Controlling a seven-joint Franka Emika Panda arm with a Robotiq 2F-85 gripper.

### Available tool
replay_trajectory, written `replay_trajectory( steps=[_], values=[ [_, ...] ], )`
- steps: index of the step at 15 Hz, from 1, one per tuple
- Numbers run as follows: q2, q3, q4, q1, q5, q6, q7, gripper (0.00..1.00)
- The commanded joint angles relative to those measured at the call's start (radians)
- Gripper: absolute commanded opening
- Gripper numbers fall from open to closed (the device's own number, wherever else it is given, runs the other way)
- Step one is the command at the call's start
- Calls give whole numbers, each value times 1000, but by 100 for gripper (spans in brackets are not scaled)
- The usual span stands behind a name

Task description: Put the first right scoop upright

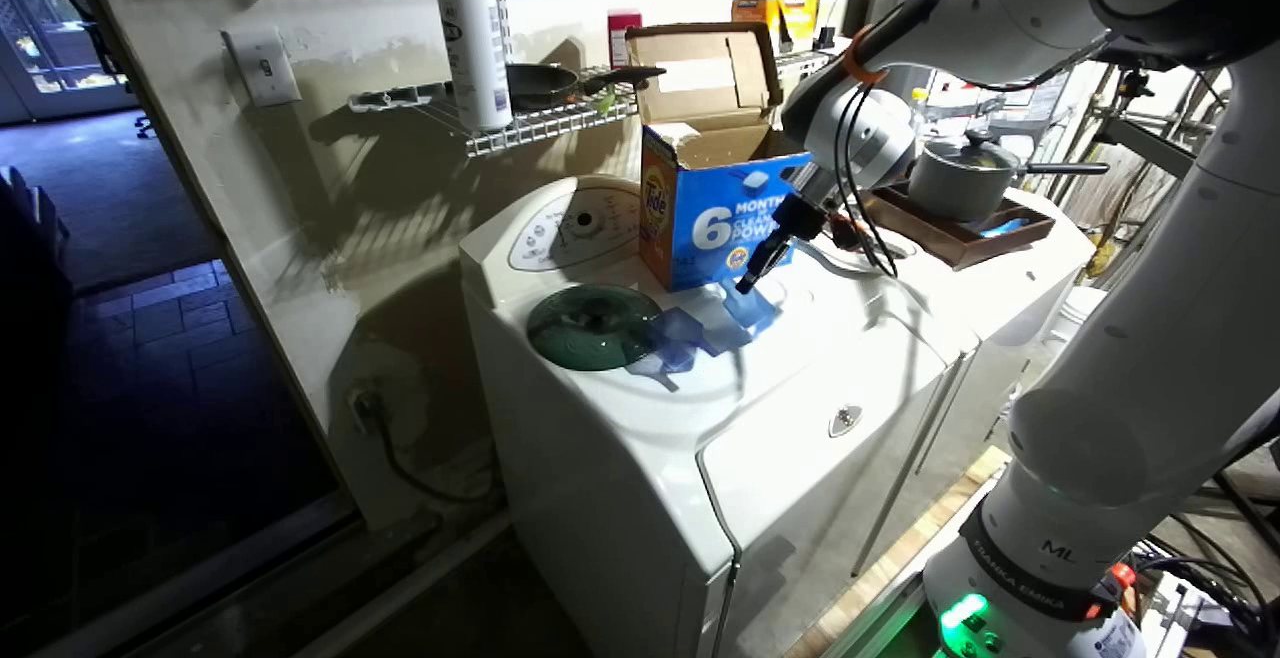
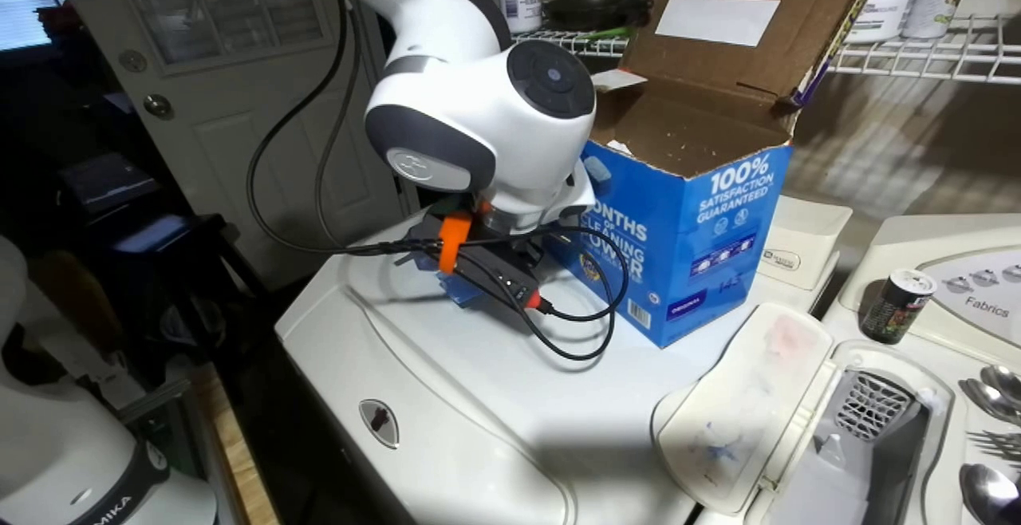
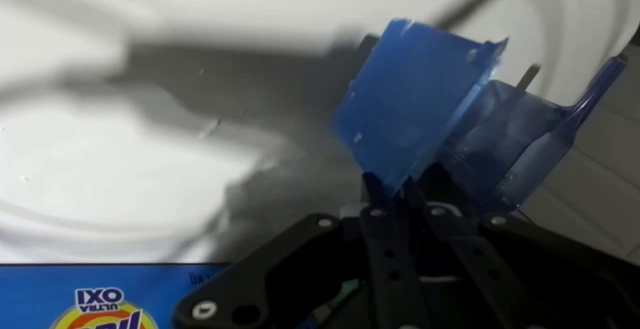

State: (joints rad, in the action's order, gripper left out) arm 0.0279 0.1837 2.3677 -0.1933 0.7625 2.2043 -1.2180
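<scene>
The light-blue scoop [image 1: 750,309] is tilted over the white washer top [image 1: 800,378], in front of the blue box. It fills the middle of the wrist view [image 3: 420,94] and shows partly below the arm in an exterior view [image 2: 461,289]. My gripper [image 1: 744,285] points down at it. In the wrist view, the fingertips [image 3: 392,189] are closed on a lower corner of the scoop. I cannot tell whether the scoop touches the washer top. A second, darker blue scoop [image 1: 672,338] with a handle lies beside it, also in the wrist view [image 3: 500,134].
The blue box [image 1: 715,238] with its lid up stands close behind the gripper, also in an exterior view [image 2: 678,246]. A dark green round disc [image 1: 560,323] lies beside the darker scoop. A wire shelf [image 1: 480,143] is above. A pot [image 1: 960,183] stands in a brown tray.
</scene>
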Motion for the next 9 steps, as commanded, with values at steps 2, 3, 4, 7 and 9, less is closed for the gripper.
replay_trajectory(
  steps=[2, 3, 4, 7, 9],
  values=[
    [39, 5, -39, -13, 134, -22, -108, 2],
    [46, 5, -44, -15, 162, -26, -115, 2],
    [58, 6, -52, -17, 191, -26, -120, 2],
    [88, 6, -70, -25, 261, -37, -132, 2],
    [106, 5, -80, -28, 278, -43, -112, 2]
  ],
)
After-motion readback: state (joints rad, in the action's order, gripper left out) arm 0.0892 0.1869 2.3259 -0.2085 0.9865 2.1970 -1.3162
